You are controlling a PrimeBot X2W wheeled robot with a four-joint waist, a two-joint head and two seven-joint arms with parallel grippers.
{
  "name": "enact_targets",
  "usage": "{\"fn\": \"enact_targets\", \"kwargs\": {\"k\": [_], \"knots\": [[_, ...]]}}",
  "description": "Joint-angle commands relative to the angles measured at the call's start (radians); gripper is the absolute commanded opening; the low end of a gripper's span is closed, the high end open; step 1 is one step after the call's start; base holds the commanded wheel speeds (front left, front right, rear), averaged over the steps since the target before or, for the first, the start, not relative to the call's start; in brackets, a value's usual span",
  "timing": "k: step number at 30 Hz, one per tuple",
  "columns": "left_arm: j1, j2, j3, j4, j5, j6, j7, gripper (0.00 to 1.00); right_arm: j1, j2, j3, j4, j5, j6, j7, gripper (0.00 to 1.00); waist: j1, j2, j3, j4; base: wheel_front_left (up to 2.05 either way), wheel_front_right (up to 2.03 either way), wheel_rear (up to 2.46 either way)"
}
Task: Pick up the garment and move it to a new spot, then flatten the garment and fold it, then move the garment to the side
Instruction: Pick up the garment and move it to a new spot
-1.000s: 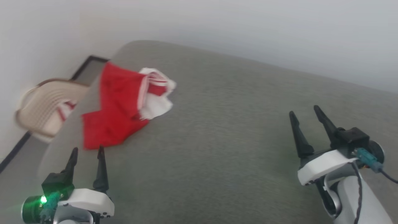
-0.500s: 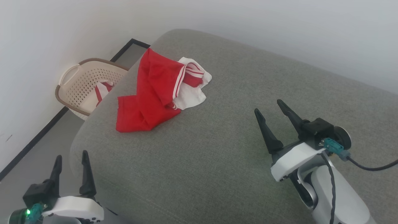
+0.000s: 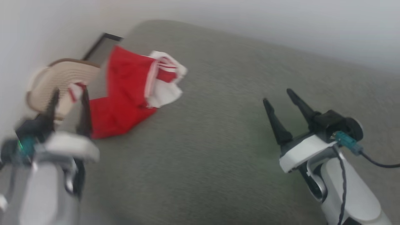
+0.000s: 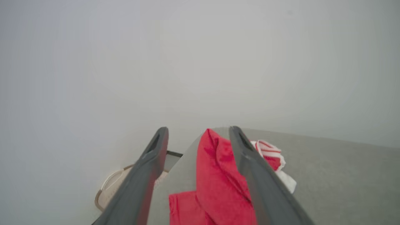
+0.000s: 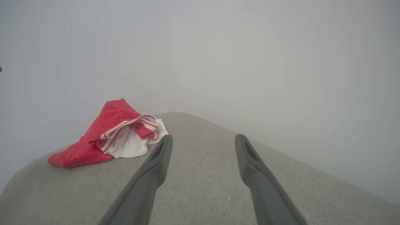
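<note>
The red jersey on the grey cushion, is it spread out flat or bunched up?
Bunched up. The red jersey lies in a rumpled heap on the grey cushion, white inside and striped trim turned outward.

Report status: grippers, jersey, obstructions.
Both open, empty: left gripper aimed at jersey, right gripper over cushion. Jersey crumpled near cushion's left edge, basket beyond. Nothing blocking.

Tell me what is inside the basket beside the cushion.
A red-and-white cloth lies inside the beige basket. The grey cushion and the left gripper cover part of the basket, so the rest of its inside is hidden.
</note>
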Motion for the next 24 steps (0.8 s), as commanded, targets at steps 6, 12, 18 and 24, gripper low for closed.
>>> {"fn": "enact_targets", "kwargs": {"k": [6,12,18,24], "knots": [[-0.273,0.125,-0.061,0.293,-0.069,-0.007,0.044,1.00,-0.054,-0.014,-0.007,-0.014,-0.010,0.000,-0.005,1.00,0.0000,0.0000,0.182,-0.200,0.00,0.00,0.00],[-0.472,0.233,-0.108,0.552,-0.249,-0.007,0.290,1.00,-0.085,-0.004,-0.016,-0.029,-0.017,0.000,-0.005,1.00,0.0000,0.0000,0.250,-0.290,0.00,0.00,0.00],[-0.559,0.302,-0.181,0.668,-0.379,-0.008,0.560,1.00,-0.117,-0.003,-0.002,-0.053,-0.019,0.000,-0.005,1.00,0.0000,0.0000,0.306,-0.334,0.00,0.00,0.00],[-0.573,0.318,-0.192,0.806,-0.461,-0.008,0.752,1.00,-0.161,0.003,0.018,-0.074,-0.024,0.000,-0.005,1.00,0.0000,0.0000,0.355,-0.361,0.00,0.00,0.00]]}}
